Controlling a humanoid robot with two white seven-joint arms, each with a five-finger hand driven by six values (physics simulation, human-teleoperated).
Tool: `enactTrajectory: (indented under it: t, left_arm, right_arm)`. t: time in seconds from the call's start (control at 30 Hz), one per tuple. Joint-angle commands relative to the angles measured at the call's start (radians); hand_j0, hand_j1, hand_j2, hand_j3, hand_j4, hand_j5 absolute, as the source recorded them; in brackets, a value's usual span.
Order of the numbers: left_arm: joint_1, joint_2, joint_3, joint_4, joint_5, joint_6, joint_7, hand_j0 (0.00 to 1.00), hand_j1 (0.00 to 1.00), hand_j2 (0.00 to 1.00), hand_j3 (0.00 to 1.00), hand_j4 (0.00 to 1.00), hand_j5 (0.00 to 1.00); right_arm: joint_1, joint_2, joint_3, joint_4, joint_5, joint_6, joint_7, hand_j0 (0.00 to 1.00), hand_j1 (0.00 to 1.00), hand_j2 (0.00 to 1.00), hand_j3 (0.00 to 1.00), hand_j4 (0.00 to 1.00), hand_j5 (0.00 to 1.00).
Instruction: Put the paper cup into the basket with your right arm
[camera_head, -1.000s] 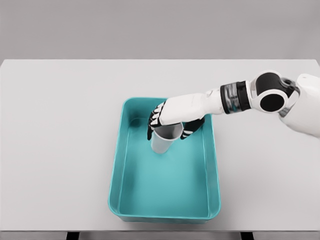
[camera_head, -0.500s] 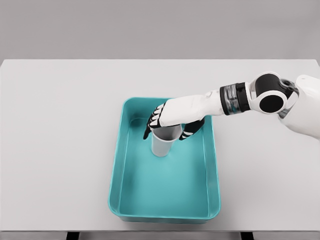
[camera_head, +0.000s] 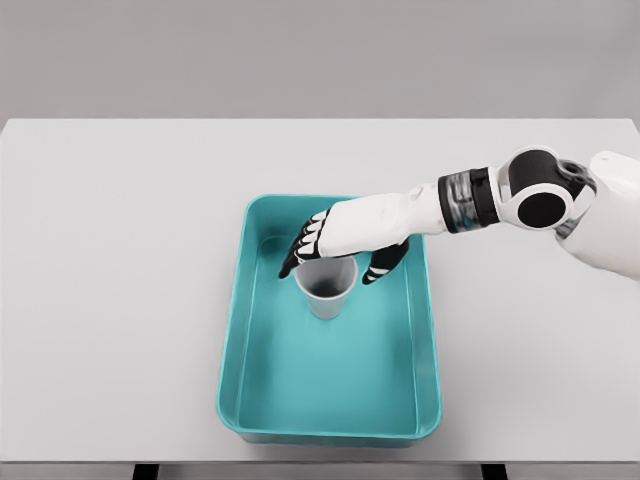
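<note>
The white paper cup (camera_head: 327, 292) stands inside the teal basket (camera_head: 258, 400), in its far half, with its open mouth tipped slightly toward me. My right hand (camera_head: 331, 270) hovers just over the cup's rim, reaching in from the right. Its dark fingers (camera_head: 298, 252) are spread to the cup's left and the thumb (camera_head: 385, 263) sits off to its right, apart from the cup wall. The hand is open and holds nothing. The left arm does not show.
The basket sits in the middle of a white table (camera_head: 120, 300). The table's front edge (camera_head: 100, 462) runs just below the basket's near rim.
The fingers have spread away from the cup and let it go. The cup has dropped lower in the basket and tipped so its mouth shows. The hand has stayed at about the same height.
</note>
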Motion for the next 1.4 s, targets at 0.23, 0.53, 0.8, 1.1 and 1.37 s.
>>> enactTrajectory:
  t: [0.23, 0.53, 0.8, 1.1, 1.37]
  left_arm:
    - [0.000, 0.000, 0.000, 0.000, 0.000, 0.000, 0.000, 1.00, 1.00, 1.00, 1.00, 1.00, 1.00]
    - [0.000, 0.000, 0.000, 0.000, 0.000, 0.000, 0.000, 1.00, 1.00, 1.00, 1.00, 1.00, 1.00]
    - [0.000, 0.000, 0.000, 0.000, 0.000, 0.000, 0.000, 1.00, 1.00, 1.00, 1.00, 1.00, 1.00]
    - [0.000, 0.000, 0.000, 0.000, 0.000, 0.000, 0.000, 1.00, 1.00, 1.00, 1.00, 1.00, 1.00]
    - [0.000, 0.000, 0.000, 0.002, -0.003, 0.000, 0.000, 1.00, 1.00, 1.00, 1.00, 1.00, 1.00]
  right_arm:
    - [-0.015, -0.068, -0.041, -0.070, -0.006, -0.003, 0.000, 0.98, 0.98, 0.98, 0.98, 0.98, 0.98]
    - [0.009, -0.188, -0.226, -0.149, -0.066, -0.030, 0.000, 1.00, 1.00, 1.00, 1.00, 1.00, 1.00]
    - [0.518, -0.209, -0.855, -0.149, -0.182, -0.095, 0.000, 1.00, 1.00, 1.00, 1.00, 1.00, 1.00]
    - [0.592, -0.203, -0.867, -0.149, -0.236, -0.122, 0.000, 1.00, 1.00, 1.00, 1.00, 1.00, 1.00]
    - [0.627, -0.203, -0.867, -0.147, -0.232, -0.121, 0.000, 1.00, 1.00, 1.00, 1.00, 1.00, 1.00]
